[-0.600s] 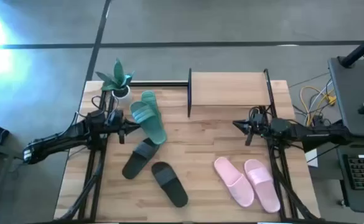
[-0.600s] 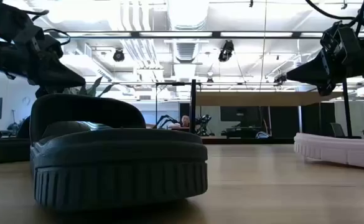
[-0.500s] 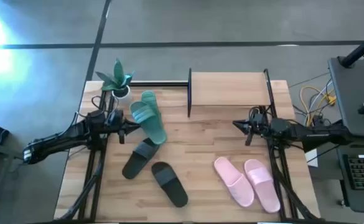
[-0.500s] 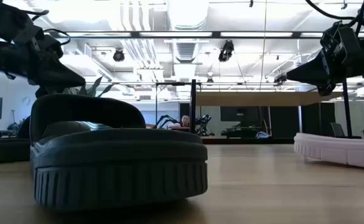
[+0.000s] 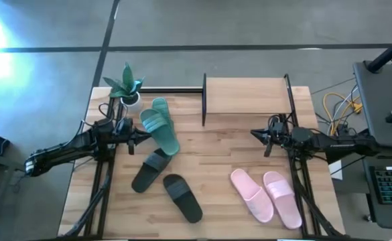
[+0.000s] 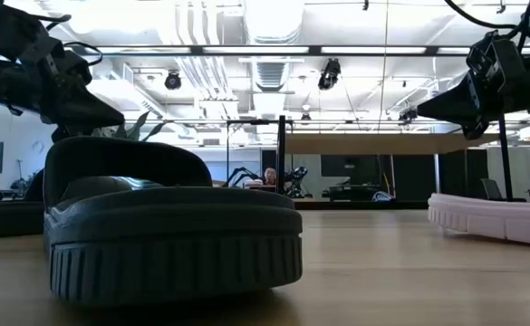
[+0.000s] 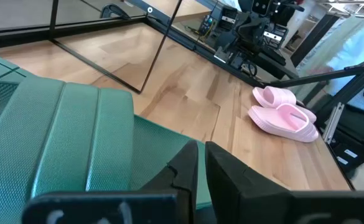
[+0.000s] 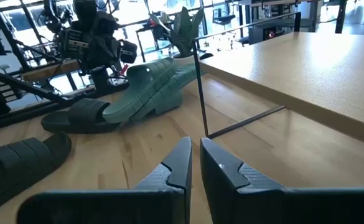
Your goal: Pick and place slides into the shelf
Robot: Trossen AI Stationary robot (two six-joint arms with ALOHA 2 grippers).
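Two teal-green slides (image 5: pixel 159 125) lie overlapping at the table's far left, one partly on the other. Both black slides (image 5: pixel 149 171) (image 5: pixel 182 197) lie sole-down nearer the front, and the pink pair (image 5: pixel 266 195) lies side by side at the near right. The shelf (image 5: pixel 247 96) stands at the far edge. My left gripper (image 5: pixel 142 138) is shut and hangs raised beside the teal slides (image 7: pixel 63 130); it touches nothing that I can see. My right gripper (image 5: pixel 252 133) is shut and hovers in front of the shelf (image 8: pixel 306 62).
A potted plant (image 5: pixel 125 86) stands at the far left corner behind the teal slides. A desk with a keyboard (image 5: pixel 390 184) and cables borders the table's right side. Bare wood lies between the two grippers, in front of the shelf.
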